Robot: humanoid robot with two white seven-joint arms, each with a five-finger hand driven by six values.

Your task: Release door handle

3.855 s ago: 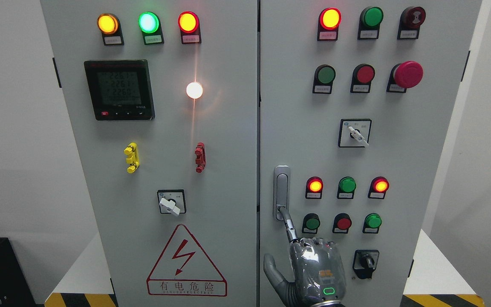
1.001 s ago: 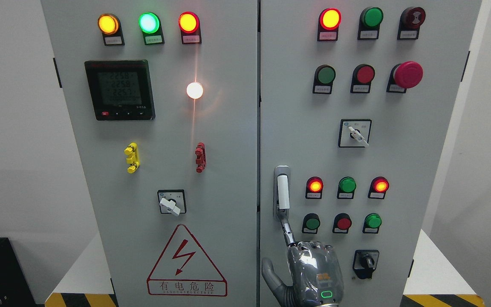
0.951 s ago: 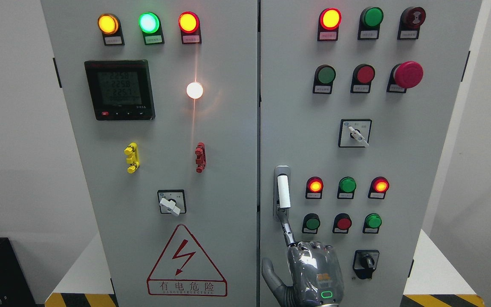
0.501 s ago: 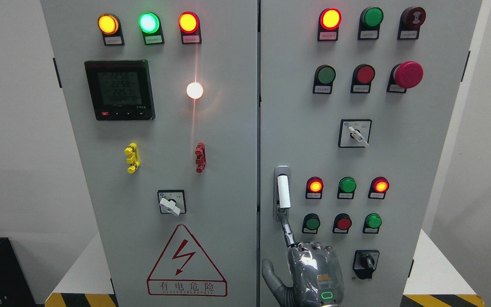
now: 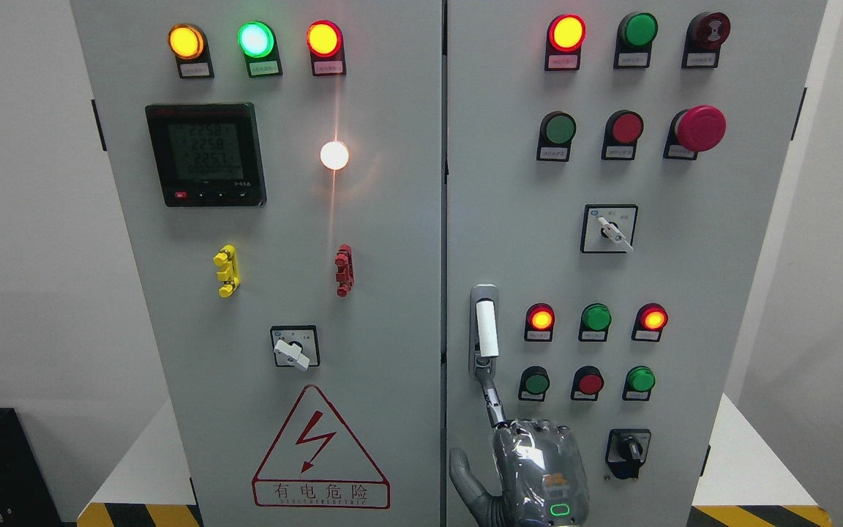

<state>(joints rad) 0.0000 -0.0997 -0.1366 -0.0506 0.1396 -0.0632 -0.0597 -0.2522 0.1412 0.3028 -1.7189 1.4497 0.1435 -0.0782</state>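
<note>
Door handle [image 5: 486, 329] sits on the cabinet's right door, near its left edge, its pale lever popped out. It looks rigid, smooth metal, best hooked under its lower end. The right hand [image 5: 538, 472] below it points one finger [image 5: 493, 399] at the handle's base, the others curled, grasping nothing.

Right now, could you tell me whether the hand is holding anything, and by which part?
Nothing is grasped. The right hand only reaches its index finger up to the lower end of the door handle; nothing wraps around it.
</note>
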